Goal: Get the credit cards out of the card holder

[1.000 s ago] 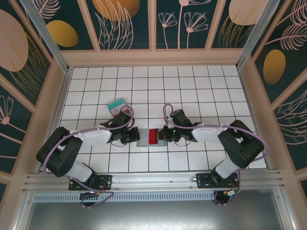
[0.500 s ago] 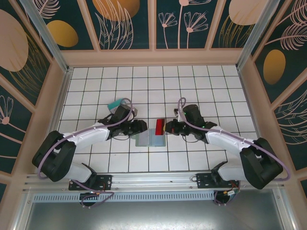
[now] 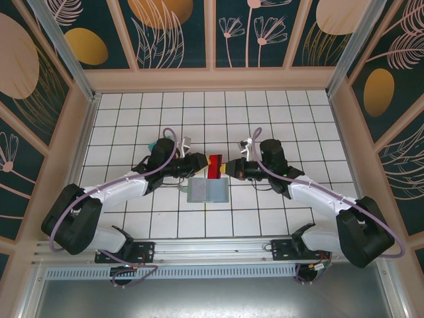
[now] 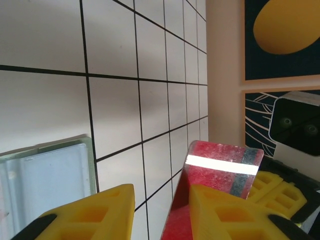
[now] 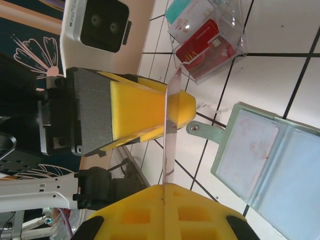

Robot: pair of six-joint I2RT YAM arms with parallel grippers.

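- Credit card, red with a dark stripe [image 3: 213, 165], is held in the air just beyond the far edge of the card holder [image 3: 207, 191], clear of its pockets.
- The card holder is laid open and flat on the worktop [image 3: 298, 119], between the 2 arms.
- The right gripper [image 5: 164, 192] is seen with its fingers clamped together on 1 end of the card, which is stood edge-on above the holder.
- The left gripper [image 4: 161, 189] is placed around the opposite end. Its fingers [image 4: 90, 212] are apart: 1 is touched by the card and a gap is shown at the other, so no second grip is judged to be made yet.
- A teal card [image 5: 187, 10] and another red card [image 5: 205, 42] are seen in a clear tray [image 5: 235, 20], further beyond the holder.
- Risk: if the right fingers are released before the left ones are closed, the card could be dropped flat onto the holder or worktop, where so thin a card is hard to lift.
- Risk: if the left fingers are closed off-centre, or both arms are pulled at once, the card could be bent or twisted out of the grip.
- Whether any card sits in the holder's pockets cannot be told; a pale patch [image 5: 245, 145] is shown on 1 half.
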